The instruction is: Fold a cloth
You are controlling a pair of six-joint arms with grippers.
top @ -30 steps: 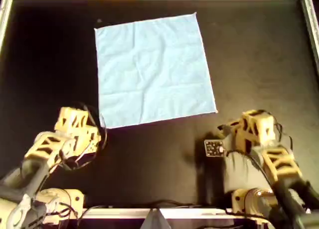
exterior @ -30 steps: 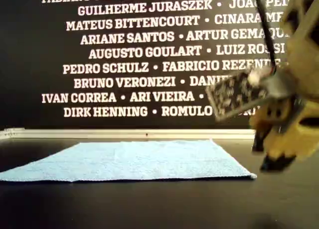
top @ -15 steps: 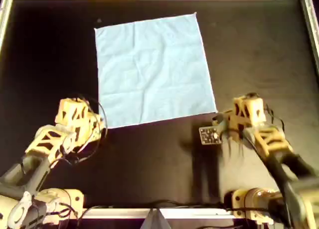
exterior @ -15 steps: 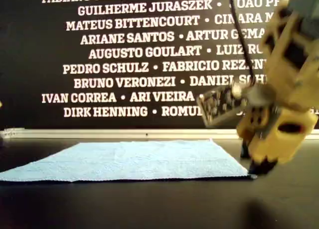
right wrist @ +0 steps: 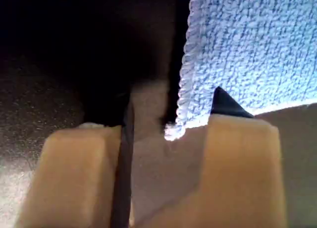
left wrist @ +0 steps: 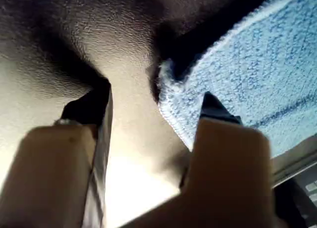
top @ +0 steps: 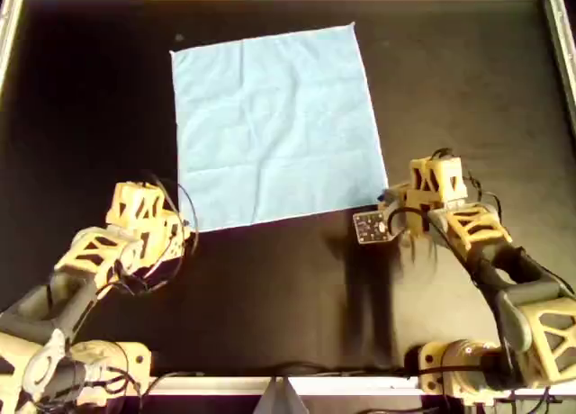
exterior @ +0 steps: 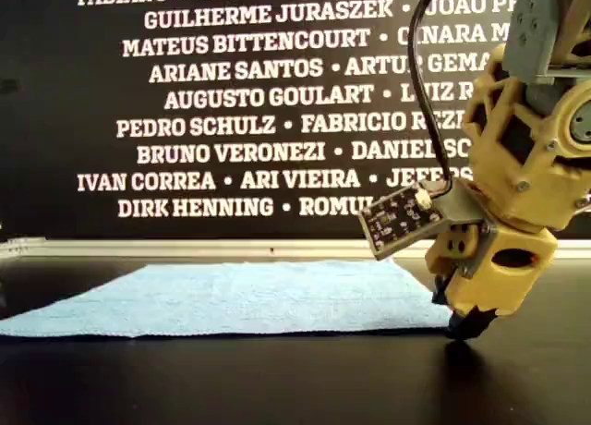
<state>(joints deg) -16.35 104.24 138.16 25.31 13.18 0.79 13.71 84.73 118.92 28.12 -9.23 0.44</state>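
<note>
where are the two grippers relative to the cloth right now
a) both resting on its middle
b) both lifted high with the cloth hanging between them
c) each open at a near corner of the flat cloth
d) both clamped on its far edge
c: the cloth lies flat, and each wrist view shows a corner between spread jaws of the left gripper and right gripper.

White names on the black back wall [exterior: 55,92]: "FABIANO CARDOSO", "PEDRO SCHULZ", "DIRK HENNING"

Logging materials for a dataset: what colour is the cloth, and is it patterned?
Light blue and plain, the cloth shows only faint creases; overhead view shows it best.
</note>
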